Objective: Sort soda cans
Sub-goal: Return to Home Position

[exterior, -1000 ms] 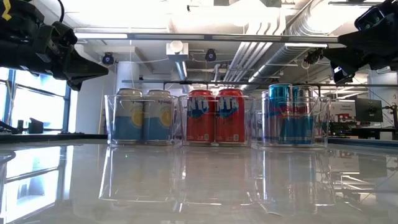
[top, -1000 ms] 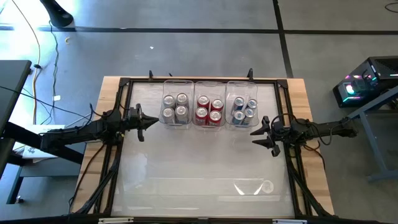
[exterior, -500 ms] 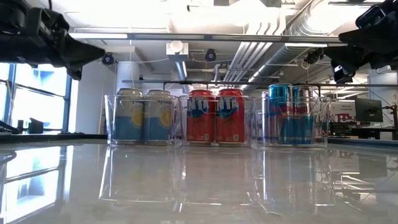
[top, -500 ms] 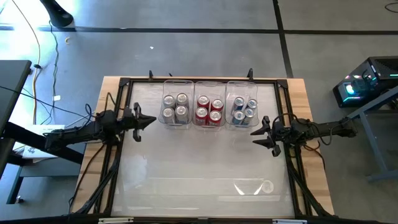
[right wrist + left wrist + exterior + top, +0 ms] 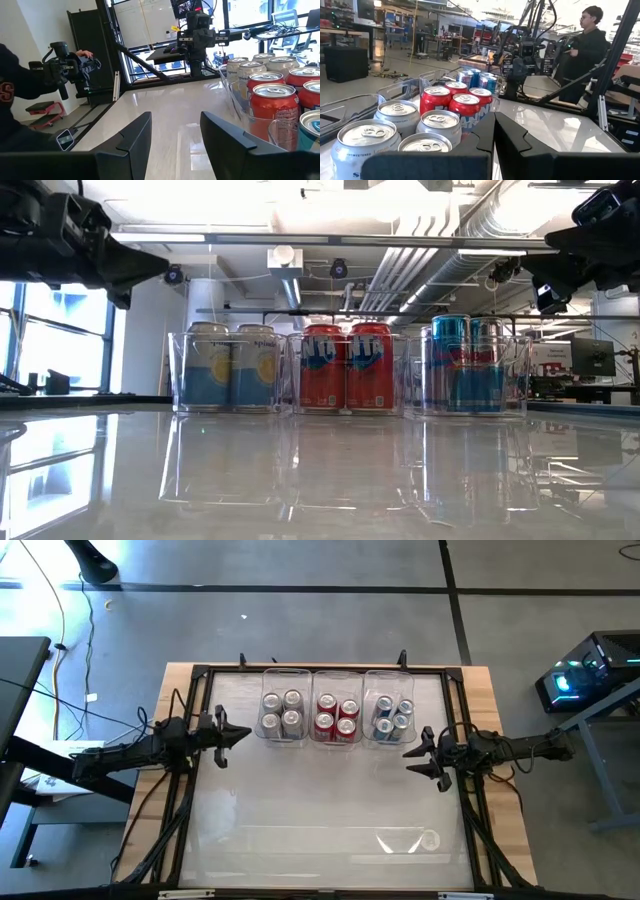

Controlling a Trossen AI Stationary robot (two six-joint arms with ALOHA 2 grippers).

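Nearest, the left gripper (image 5: 240,734) is hovering over the table's (image 5: 320,840) left edge, fingers pressed together on nothing. The right gripper (image 5: 410,760) is hovering over the right edge, fingers spread and empty. Beyond, three clear bins (image 5: 337,673) are standing side by side along the far edge, holding the soda cans upright: four silver cans (image 5: 281,710), four red cans (image 5: 336,714), four blue cans (image 5: 393,715). Judgement: walls thin, smooth, likely denting and slipping. Gripping across mid-body, lightly, is advised.

Two slim, dark, jointed robot arms.
The black two-finger left hand (image 5: 232,735) and right hand (image 5: 425,755) have flat, angular matte fingers; thin dark cables loop along both arms.
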